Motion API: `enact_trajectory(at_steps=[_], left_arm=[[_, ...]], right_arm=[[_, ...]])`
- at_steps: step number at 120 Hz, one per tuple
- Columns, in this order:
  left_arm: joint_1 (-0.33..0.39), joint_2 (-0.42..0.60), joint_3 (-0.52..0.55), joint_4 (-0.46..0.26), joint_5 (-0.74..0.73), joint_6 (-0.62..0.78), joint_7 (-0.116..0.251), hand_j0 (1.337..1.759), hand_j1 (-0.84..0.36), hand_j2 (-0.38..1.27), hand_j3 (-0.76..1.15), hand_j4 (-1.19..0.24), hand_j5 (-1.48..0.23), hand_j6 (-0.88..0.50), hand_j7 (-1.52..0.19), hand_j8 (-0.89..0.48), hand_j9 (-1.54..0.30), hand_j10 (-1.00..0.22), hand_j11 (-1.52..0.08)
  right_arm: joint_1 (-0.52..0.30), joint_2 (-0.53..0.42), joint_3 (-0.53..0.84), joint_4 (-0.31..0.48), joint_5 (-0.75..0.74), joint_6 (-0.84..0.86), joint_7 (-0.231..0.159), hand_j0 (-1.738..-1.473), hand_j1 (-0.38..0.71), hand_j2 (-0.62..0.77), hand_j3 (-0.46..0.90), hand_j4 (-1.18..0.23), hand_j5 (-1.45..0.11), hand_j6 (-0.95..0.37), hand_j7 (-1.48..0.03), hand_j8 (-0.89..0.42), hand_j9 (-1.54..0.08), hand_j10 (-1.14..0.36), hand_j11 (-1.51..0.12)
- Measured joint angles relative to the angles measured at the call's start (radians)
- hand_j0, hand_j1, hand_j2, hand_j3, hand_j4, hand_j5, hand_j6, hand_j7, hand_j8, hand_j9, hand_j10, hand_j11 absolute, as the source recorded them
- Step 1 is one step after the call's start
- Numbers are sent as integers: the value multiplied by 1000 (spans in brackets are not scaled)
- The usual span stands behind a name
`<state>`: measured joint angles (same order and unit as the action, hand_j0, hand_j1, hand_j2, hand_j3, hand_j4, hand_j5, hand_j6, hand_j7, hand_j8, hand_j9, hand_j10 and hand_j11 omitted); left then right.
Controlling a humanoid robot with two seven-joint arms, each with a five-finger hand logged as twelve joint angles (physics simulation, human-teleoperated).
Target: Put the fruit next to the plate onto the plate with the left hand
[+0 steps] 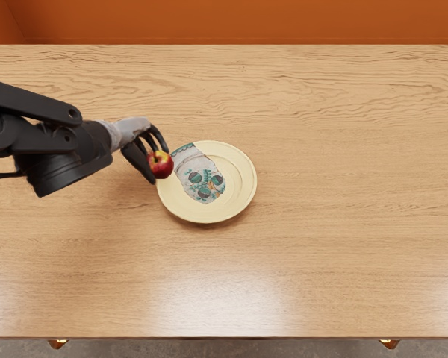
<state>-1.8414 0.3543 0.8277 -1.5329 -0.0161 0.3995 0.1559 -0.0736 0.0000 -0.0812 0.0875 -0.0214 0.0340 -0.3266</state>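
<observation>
Fingers [143,165] wrapped round apple [161,163], plate [243,170] rim just beyond them (carrying step, seemingly); next: farther over plate, then release.

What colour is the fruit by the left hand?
Red with a yellowish patch; the apple shows best in the head view.

You look down on a broad, light-grained wooden table [336,268] filling nearly the whole view — behind it a plain orange wall [239,19], below its near edge a strip of grey floor [209,349], evenly lit.
</observation>
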Motion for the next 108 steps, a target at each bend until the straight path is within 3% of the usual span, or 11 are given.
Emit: enact_trajectory(at_steps=[17,40,64,72,86,95,104,108], left_arm=[[-15,-47,-2,2,-42,-7,2,1658,-316,307,0,-565,-763,-500,-760,-595,-759,-587,-758],[-50,-26,-5,3,-55,-15,2,1658,63,125,0,-243,-326,-217,-325,-254,-325,-251,-324],[-79,213,-2,14,-57,-184,0,1658,231,49,0,-100,-134,-91,-134,-105,-133,-103,-133],[-16,300,1,77,-57,-313,-3,1658,259,36,0,-76,-102,-70,-102,-80,-101,-79,-101],[117,377,1,261,-55,-515,-6,1658,291,22,0,-50,-66,-46,-66,-52,-65,-51,-65],[211,397,-11,387,-51,-582,-6,1658,304,16,0,-39,-51,-37,-51,-40,-51,-40,-51],[223,451,-37,478,-48,-629,-7,1658,313,12,0,-31,-41,-30,-41,-33,-41,-32,-41],[282,466,-71,517,-46,-659,-6,1658,315,11,0,-29,-38,-27,-38,-30,-38,-29,-37]], right_arm=[[0,0,0,0,0,0,0,-1658,-349,0,0,-1,0,-1,0,-1,0,0,0],[0,0,0,0,0,0,0,-1658,-349,0,0,-1,0,-1,0,-1,0,0,0],[0,0,0,0,0,0,0,-1658,-349,0,0,-1,0,-1,0,-1,0,-1,0],[0,0,0,0,0,0,0,-1658,-349,0,0,-1,0,-1,0,-1,0,-1,0],[0,0,0,0,0,0,0,-1658,-349,0,0,-1,0,-1,0,-1,0,0,0],[0,0,0,0,0,0,0,-1658,-349,0,0,-1,0,-1,0,-1,0,0,0],[0,0,0,0,0,0,0,-1658,-349,0,0,-1,0,-1,0,-1,0,0,0],[0,0,0,0,0,0,0,-1658,-349,0,0,-1,0,-1,0,-1,0,0,0]])
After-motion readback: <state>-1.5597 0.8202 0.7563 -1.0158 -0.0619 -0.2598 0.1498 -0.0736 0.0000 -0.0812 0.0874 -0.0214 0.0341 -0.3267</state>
